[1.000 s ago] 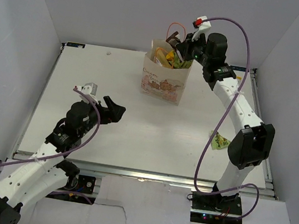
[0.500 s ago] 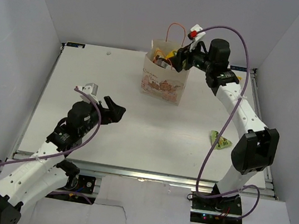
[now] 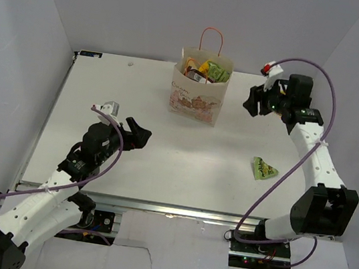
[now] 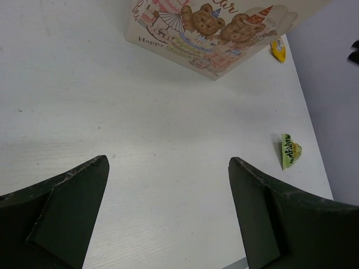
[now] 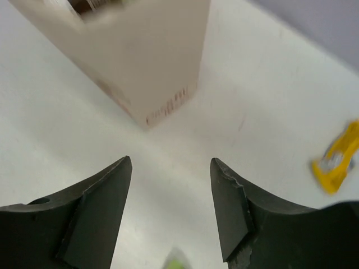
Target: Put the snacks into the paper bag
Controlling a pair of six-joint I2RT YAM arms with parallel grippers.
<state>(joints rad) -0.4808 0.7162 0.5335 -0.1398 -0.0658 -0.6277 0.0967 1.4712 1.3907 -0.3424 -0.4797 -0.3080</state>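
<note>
The cream paper bag [image 3: 197, 98] stands upright at the back of the table, with several snacks [image 3: 207, 69] showing in its open top. A green snack packet [image 3: 264, 167] lies flat on the table at the right. My right gripper [image 3: 252, 102] hovers open and empty to the right of the bag. In the right wrist view, the bag's side [image 5: 140, 56] is ahead, a yellow snack packet [image 5: 336, 159] lies to the right, and the gripper [image 5: 171, 161] holds nothing. My left gripper [image 3: 137, 134] is wide open over bare table. In its own view [image 4: 168, 161] it faces the bag [image 4: 213, 28].
White walls close in the table on the left, back and right. In the left wrist view the green packet [image 4: 290, 151] lies near the right wall and the yellow packet [image 4: 278, 49] just past the bag's right corner. The orange handle [image 3: 212, 38] stands above the bag.
My right gripper was shut at the bag's mouth, then opened there and has drawn back to the right of the bag. The left arm has stayed still.
</note>
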